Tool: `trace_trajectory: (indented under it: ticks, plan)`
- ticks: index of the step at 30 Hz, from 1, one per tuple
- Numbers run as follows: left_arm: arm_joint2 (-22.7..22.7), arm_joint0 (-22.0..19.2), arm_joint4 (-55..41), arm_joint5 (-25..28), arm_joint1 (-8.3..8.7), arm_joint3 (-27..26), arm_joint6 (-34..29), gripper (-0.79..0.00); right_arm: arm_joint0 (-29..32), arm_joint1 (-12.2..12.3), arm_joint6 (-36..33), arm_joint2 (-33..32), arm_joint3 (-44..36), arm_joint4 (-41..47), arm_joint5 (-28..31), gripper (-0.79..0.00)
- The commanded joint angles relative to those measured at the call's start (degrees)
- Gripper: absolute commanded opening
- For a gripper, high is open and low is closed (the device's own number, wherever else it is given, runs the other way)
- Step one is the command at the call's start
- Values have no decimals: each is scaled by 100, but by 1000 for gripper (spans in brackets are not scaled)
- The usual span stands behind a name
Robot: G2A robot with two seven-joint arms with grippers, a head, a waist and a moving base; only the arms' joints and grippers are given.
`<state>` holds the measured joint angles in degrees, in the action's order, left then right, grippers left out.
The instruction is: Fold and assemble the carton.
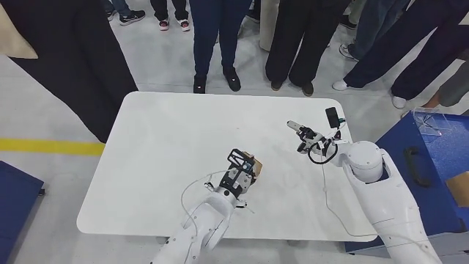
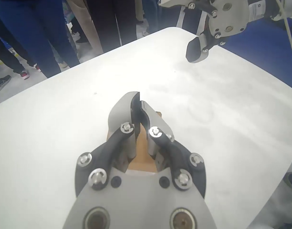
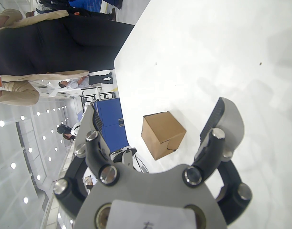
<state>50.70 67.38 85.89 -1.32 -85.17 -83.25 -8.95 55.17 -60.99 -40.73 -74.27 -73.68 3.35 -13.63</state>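
Observation:
A small brown carton point(image 1: 255, 166) stands closed into a cube on the white table point(image 1: 161, 161), near its middle. In the right wrist view the carton point(image 3: 162, 133) shows a flap seam on one side. My left gripper point(image 1: 242, 163) sits just above and beside it, shut, fingertips point(image 2: 134, 100) pressed together with nothing between them; the carton point(image 2: 142, 151) shows beneath the fingers. My right gripper point(image 1: 298, 133) hangs open over the table's right part, well apart from the carton. Its fingers point(image 3: 218, 117) frame the box from a distance. The left wrist view shows it point(image 2: 183, 24) open.
Several people stand close along the table's far edge point(image 1: 220, 37). A blue cabinet point(image 1: 432, 154) stands off the right side. The table surface left of the carton and at the back is bare.

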Motion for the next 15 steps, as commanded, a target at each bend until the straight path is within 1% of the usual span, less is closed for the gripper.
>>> trace_trajectory:
  ticks: [1,10,12,15]
  plan:
    - [-17,-19,-31,18,-13,74,-47,-785,0,0,0,0,0,0,0,0]
    - [-62,-168,-83,-52,-79,533,-314,-785,0,0,0,0,0,0,0,0]
    - [-53,-190,-120,-50,-91,525,-288,-785,0,0,0,0,0,0,0,0]
    - [-8,-137,-102,-97,-89,326,-71,-785,0,0,0,0,0,0,0,0]
